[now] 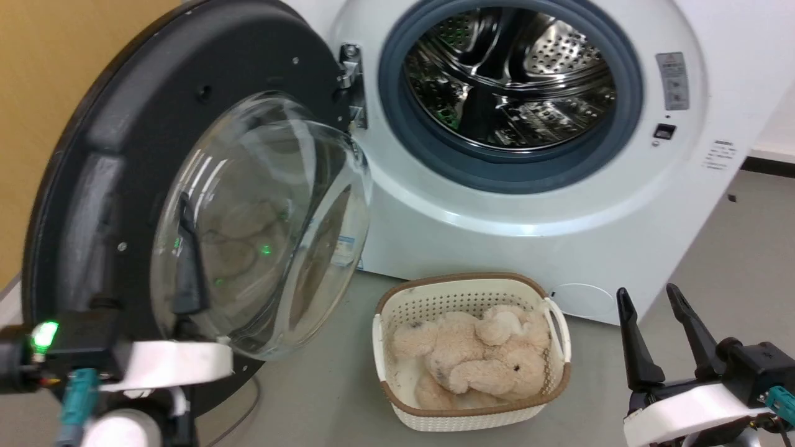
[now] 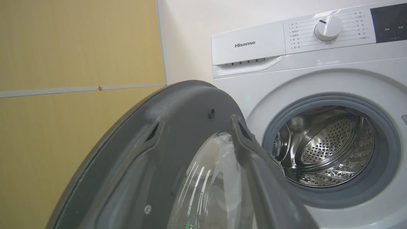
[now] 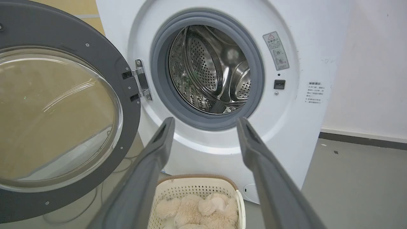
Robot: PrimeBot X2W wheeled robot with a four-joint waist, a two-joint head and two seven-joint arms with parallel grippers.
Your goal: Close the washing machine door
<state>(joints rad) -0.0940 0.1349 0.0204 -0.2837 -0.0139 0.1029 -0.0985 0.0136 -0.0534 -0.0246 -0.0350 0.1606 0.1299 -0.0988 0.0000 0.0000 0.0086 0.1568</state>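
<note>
The washing machine (image 1: 497,242) is a white front-loader with its steel drum (image 1: 509,74) exposed. Its door (image 1: 93,155) is swung wide open to the left, the black inner face and the bulging glass bowl (image 1: 267,236) turned toward me. My left gripper (image 2: 197,121) is open and close against that inner face, its fingers standing either side of the bowl's left edge. One dark finger (image 1: 186,261) shows through the glass. My right gripper (image 1: 647,292) is open and holds nothing at the lower right, in front of the machine, and points at the drum opening (image 3: 210,70).
A cream basket (image 1: 466,282) with a beige plush toy (image 1: 472,360) stands on the grey floor right below the drum opening. A yellow wall (image 2: 63,127) is behind the open door. A thin cable (image 3: 89,203) lies on the floor under the door.
</note>
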